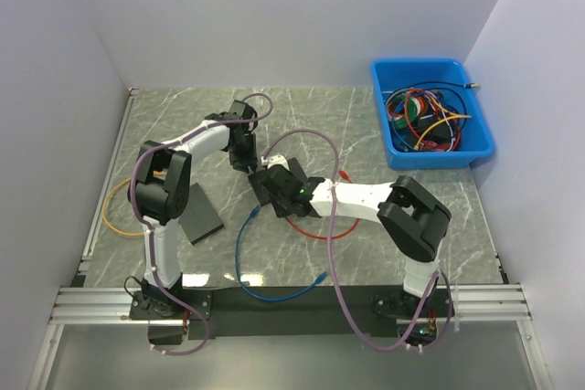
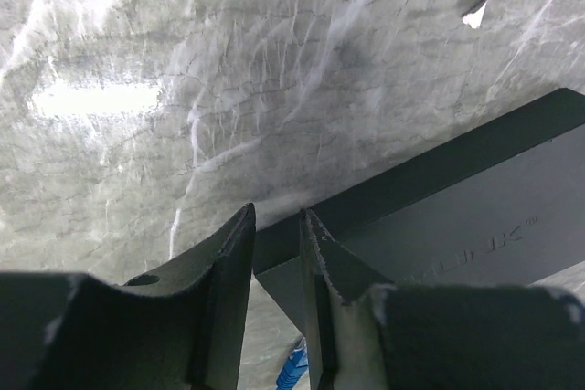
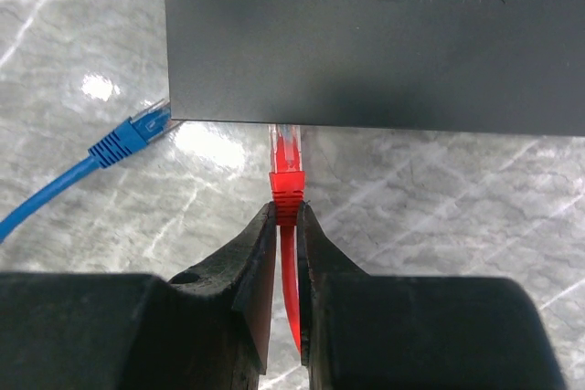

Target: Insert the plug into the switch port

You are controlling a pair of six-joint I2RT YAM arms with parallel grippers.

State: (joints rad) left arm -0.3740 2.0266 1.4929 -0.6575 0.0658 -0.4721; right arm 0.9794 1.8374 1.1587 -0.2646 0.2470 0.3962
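**Plug insertion, seating stage.** The right claw [image 3: 287, 210] is clamped on the rear of the red plug [image 3: 286, 163]. The plug's clear tip sits at the port edge of the TP-Link switch [image 3: 366, 43] (how deep it has entered is hidden). The left claw [image 2: 277, 212] stands narrowly apart about a corner of the switch; whether it pinches cannot be told. For a clean seat, the push should likely run straight along the plug's axis, square to the port face, with the switch braced against sliding on the counter [image 3: 475, 198]. A loose blue cable [image 3: 55, 191] lies just beside.
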